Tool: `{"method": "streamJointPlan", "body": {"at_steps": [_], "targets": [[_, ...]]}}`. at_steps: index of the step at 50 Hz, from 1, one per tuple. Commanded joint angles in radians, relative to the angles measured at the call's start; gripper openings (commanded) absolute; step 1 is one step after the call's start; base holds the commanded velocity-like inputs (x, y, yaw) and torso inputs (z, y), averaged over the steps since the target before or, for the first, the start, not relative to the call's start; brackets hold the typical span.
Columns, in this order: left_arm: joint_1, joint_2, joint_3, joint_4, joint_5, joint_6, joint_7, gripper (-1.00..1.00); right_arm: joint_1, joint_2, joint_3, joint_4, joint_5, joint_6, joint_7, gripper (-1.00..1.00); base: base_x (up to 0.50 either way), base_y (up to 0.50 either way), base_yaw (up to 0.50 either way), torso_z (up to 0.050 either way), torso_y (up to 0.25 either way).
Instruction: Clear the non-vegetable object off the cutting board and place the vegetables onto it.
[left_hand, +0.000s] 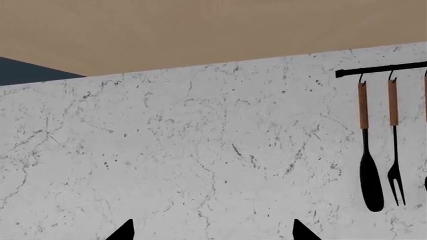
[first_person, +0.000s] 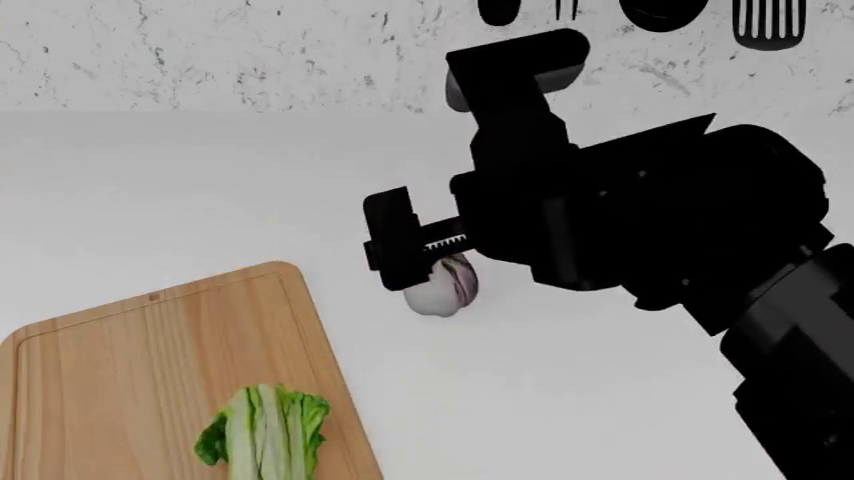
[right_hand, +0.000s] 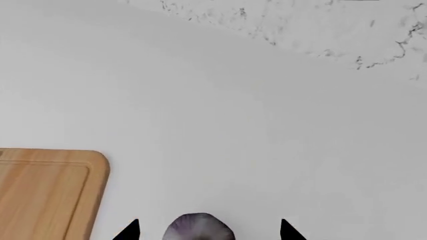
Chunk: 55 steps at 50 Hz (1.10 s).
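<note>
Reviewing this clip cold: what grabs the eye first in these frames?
The big black right arm fills the head view's right side, its right pincer poised at a white-and-purple garlic bulb on the pale counter, just off the cutting board. A bok choy already lies on the board's near part. The left wrist view shows only a marble wall with hanging utensils.

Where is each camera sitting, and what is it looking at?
Head view: on the robot's head, looking down at the cutting board, bok choy and garlic bulb; the right arm and right tool show.
Left wrist view: near the left tool, facing the marble wall and hanging utensils; only tips show.
Right wrist view: near the right tool, facing the counter; tips show.
Shared: head and right wrist both see garlic and board.
</note>
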Motion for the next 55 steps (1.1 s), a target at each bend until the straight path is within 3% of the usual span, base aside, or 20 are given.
{"method": "streamJointPlan", "body": {"at_steps": [1,38,39,48,55], "targets": [[-0.004,-0.001,0.006,-0.006,-0.001,0.005,-0.002,1.00,-0.022,-0.027,-0.014,0.042,-0.010,0.000,-0.033,1.00,0.00,0.00,0.00,0.000,0.000],[0.005,-0.023,-0.036,0.027,-0.081,-0.021,-0.056,1.00,-0.091,-0.043,-0.045,0.068,-0.028,0.008,-0.077,1.00,0.00,0.00,0.00,0.000,0.000],[0.005,-0.024,-0.034,0.026,-0.080,-0.020,-0.055,1.00,-0.090,-0.043,-0.045,0.067,-0.029,0.008,-0.077,-1.00,0.00,0.00,0.00,0.000,0.000],[-0.008,-0.023,-0.025,0.017,-0.077,-0.013,-0.051,1.00,-0.076,-0.034,-0.047,0.049,-0.030,0.020,-0.066,-1.00,0.00,0.00,0.00,0.000,0.000],[-0.009,-0.025,-0.025,0.016,-0.079,-0.008,-0.053,1.00,-0.037,0.019,-0.018,-0.106,0.018,0.063,0.009,-1.00,0.00,0.00,0.00,0.000,0.000]]}}
